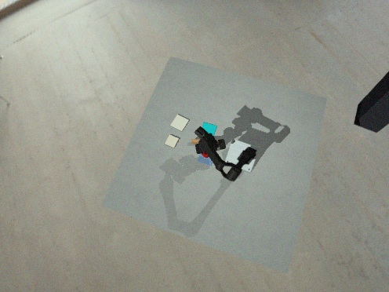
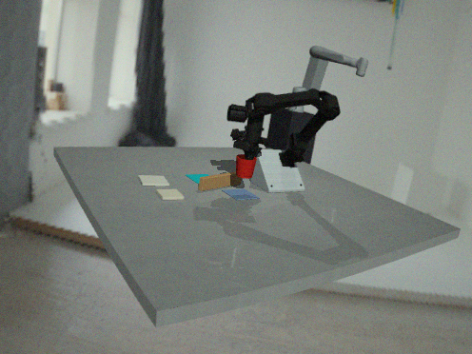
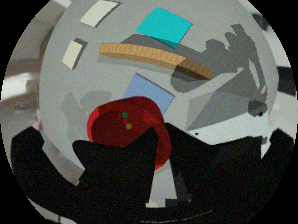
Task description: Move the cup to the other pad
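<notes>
Exterior view: near the centre, the black gripper (image 1: 205, 151) (image 2: 246, 156) (image 3: 161, 125) should travel slowly and level over the wooden barrier (image 1: 194, 141) (image 2: 214, 182) (image 3: 150, 54), to the teal pad (image 1: 209, 128) (image 2: 196, 178) (image 3: 165, 26); its fingers are clamped on the lifted red cup (image 1: 205, 155) (image 2: 245, 167) (image 3: 145, 106). Only the wrist view shows the green marble (image 3: 125, 115) and the yellow marble (image 3: 128, 126) inside.
</notes>
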Robot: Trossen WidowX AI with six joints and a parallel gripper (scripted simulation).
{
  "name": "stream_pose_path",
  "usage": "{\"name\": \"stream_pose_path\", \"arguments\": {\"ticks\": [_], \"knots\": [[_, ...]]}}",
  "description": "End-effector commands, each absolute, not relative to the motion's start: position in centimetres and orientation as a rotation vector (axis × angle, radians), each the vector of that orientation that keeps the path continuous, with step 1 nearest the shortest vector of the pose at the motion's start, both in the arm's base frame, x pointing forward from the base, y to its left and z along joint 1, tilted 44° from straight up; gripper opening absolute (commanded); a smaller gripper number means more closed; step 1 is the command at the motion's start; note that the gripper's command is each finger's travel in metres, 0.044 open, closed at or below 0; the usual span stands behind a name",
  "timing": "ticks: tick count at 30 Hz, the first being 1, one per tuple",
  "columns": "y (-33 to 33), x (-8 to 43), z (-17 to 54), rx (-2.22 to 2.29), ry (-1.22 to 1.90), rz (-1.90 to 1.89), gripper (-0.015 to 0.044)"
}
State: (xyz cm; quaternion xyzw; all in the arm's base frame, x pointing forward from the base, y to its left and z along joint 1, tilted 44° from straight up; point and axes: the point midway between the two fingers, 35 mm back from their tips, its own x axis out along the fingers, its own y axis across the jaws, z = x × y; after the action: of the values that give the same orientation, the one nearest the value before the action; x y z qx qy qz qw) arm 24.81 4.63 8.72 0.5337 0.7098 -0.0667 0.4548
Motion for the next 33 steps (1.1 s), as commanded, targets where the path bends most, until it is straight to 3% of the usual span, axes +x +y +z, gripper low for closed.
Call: {"name": "stream_pose_path", "arguments": {"ticks": [1, 33], "knots": [[4.6, 24.8, 8.7, 1.318, 1.751, -0.165, 0.0], [1.3, 26.6, 5.6, 1.311, 1.749, -0.166, 0.0]]}}
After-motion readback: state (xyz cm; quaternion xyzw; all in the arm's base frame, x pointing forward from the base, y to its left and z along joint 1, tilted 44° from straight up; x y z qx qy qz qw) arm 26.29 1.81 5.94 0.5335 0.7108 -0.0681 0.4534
